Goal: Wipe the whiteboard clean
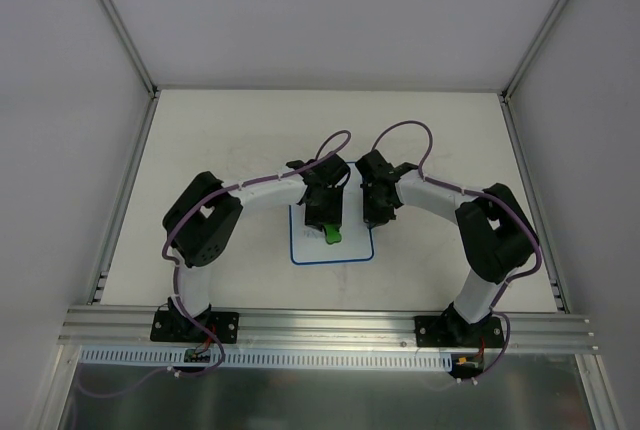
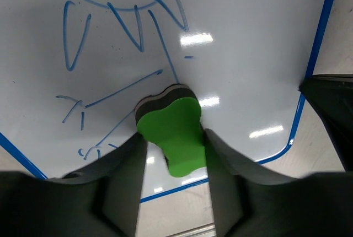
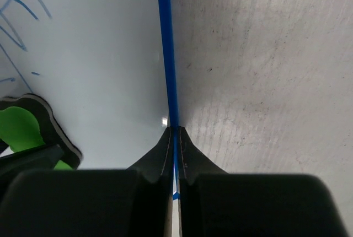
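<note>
The whiteboard (image 1: pixel 345 253) lies flat on the table between the two arms, white with a thin blue rim. In the left wrist view the whiteboard (image 2: pixel 242 55) carries blue scribbles (image 2: pixel 132 33) on its far and left parts. My left gripper (image 2: pixel 172 138) is shut on a green bone-shaped eraser (image 2: pixel 174 132), whose dark pad rests on the board. From above, the left gripper (image 1: pixel 328 225) and the eraser (image 1: pixel 332 235) are over the board's middle. My right gripper (image 3: pixel 175 135) is shut on the board's blue right rim (image 3: pixel 165 55); from above, the right gripper (image 1: pixel 378 212) is at the board's right edge.
The bare grey table (image 3: pixel 265 82) lies right of the board. White walls with metal posts (image 1: pixel 120 30) enclose the table on three sides. An aluminium rail (image 1: pixel 330 325) runs along the near edge, holding both arm bases.
</note>
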`<state>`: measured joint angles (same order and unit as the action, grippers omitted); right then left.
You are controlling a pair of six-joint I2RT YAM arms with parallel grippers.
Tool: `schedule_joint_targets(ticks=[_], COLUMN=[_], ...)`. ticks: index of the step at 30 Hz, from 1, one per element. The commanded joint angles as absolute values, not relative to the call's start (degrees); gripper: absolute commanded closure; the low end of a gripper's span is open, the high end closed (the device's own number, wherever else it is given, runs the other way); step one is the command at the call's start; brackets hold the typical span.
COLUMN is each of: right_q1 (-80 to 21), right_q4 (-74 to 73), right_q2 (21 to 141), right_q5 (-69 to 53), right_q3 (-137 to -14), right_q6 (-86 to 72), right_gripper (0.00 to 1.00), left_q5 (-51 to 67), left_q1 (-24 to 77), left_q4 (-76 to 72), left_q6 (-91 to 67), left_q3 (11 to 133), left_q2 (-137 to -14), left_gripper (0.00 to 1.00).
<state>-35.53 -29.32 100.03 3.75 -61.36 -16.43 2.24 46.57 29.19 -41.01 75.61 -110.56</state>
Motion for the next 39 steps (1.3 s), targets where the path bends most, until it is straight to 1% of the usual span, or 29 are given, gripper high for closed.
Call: schedule_joint_targets(ticks=[1,2,4,5,9,12,21,26,32,36,39], right_q1=[-35.5,-35.5,-35.5,-35.5,-35.4,-35.2,-34.4,-34.3,-34.4,-34.5,-34.5], right_q4=[-28.0,-28.1,-28.0,-28.1,-28.2,-28.4,-29.7,-29.7,-29.7,-29.6,-29.4], right_q2=[102.6,102.8,103.1,103.0,103.1,103.4,103.6,103.4,102.9,102.6,102.7], right_q5=[4.9,4.8,4.9,5.1,5.9,6.3,7.2,7.3,6.9,6.6,6.2], right_q3=[-59.1,-58.9,-58.6,-58.4,-57.8,-57.6,-56.9,-57.0,-57.7,-58.0,-58.3], right_q6=[-17.3,-17.2,-17.1,-17.1,-17.1,-17.1,-16.2,-15.6,-14.9,-14.4,-14.2], right_gripper=[1.0,1.0,1.0,1.0,1.0,1.0,1.0,1.0,1.0,1.0,1.0], left_q5=[0.4,-1.4,-2.5,-3.2,-4.9,-5.5,-5.8,-6.5,-4.3,-3.5,-1.9], left_q1=[47.1,47.1,47.0,46.8,45.5,43.4,34.6,32.3,34.0,38.9,41.6], left_q4=[31.8,32.1,33.1,33.7,35.1,35.9,36.2,36.2,36.0,35.9,35.9], left_q6=[-40.1,-39.8,-39.1,-38.4,-37.1,-36.1,-34.3,-32.8,-31.4,-28.8,-28.0], left_q3=[76.9,76.8,76.3,75.9,73.7,70.7,61.3,60.6,66.1,70.7,72.1], left_q2=[-112.0,-111.9,-111.4,-111.3,-110.3,-109.6,-104.9,-103.8,-103.4,-103.8,-106.2], left_gripper=[0.65,0.71,0.79,0.86,0.96,1.0,1.0,1.0,1.0,1.0,1.0])
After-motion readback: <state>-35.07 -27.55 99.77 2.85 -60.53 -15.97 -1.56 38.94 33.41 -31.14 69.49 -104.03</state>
